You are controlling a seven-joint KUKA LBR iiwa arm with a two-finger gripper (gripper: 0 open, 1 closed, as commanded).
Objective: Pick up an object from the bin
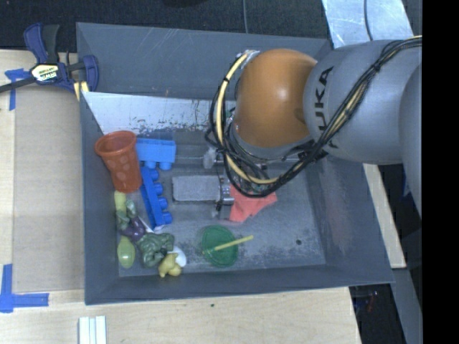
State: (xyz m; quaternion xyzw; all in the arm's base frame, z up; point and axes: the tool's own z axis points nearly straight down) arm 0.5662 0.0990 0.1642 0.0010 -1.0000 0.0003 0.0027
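Note:
My gripper (220, 183) is low in the middle of the bin, mostly hidden under the arm's wrist. It is at the right end of a flat grey block (192, 189) lying on the bin floor. A red flat piece (252, 206) lies just below and right of the gripper, partly tucked under it. In front of that lies a green round disc (217, 248) with a yellow stick across it. I see nothing held.
Along the left wall lie an orange ribbed cup (120, 160), a blue brick (155, 152) and a long blue brick (155, 196). A heap of small green, purple and yellow toys (147, 244) fills the front left corner.

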